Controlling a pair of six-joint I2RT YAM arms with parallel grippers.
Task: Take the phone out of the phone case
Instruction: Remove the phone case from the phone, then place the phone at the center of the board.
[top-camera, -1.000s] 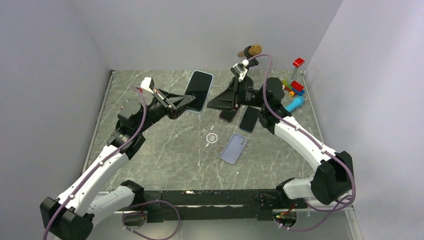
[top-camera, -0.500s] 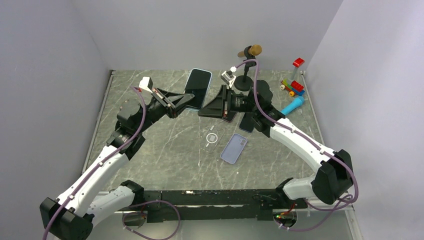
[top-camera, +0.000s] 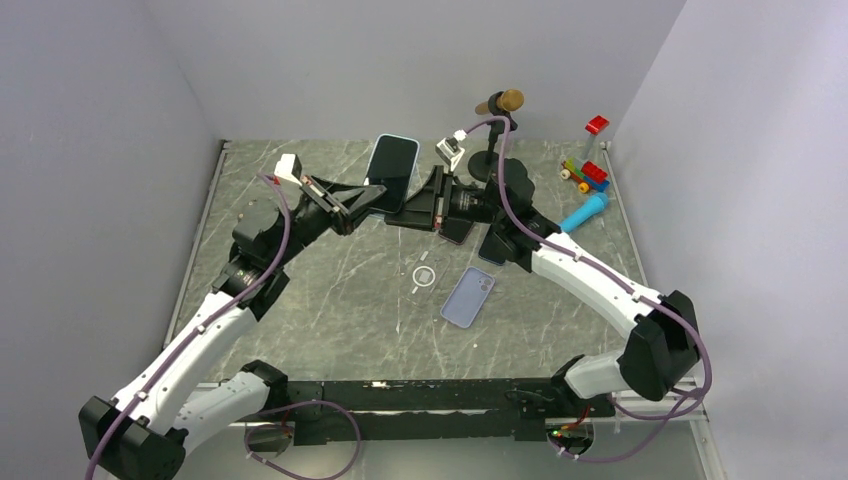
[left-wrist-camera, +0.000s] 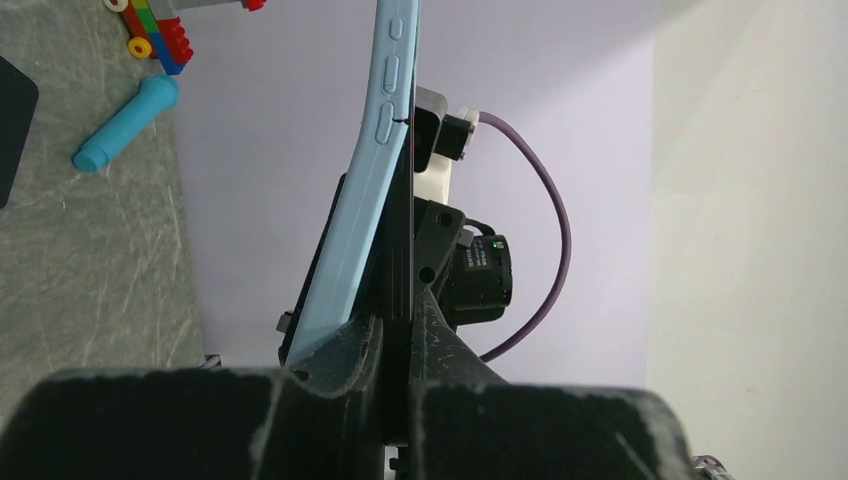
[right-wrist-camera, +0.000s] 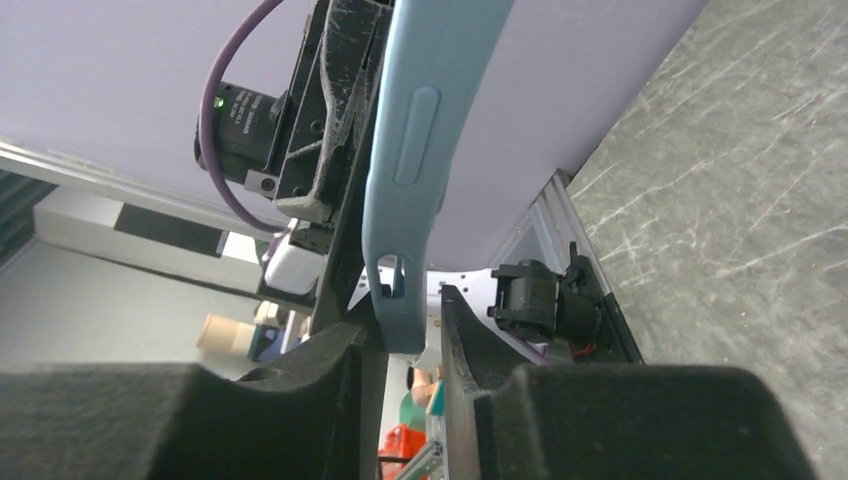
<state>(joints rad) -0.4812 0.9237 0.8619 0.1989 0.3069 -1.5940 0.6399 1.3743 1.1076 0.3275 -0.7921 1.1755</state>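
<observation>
Left end effector (left-wrist-camera: 390, 320) on phone, phone (top-camera: 393, 170) inside case; right end effector (right-wrist-camera: 412, 315) astride

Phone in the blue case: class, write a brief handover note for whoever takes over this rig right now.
Left gripper: shut on the phone, which sits in its case, held up in the air.
Right gripper: jaws either side of one end of the case, a narrow gap showing, not clamped.
Done: phone lifted between the arms.
Left to do: clamp the case, pull it off the phone.
</observation>
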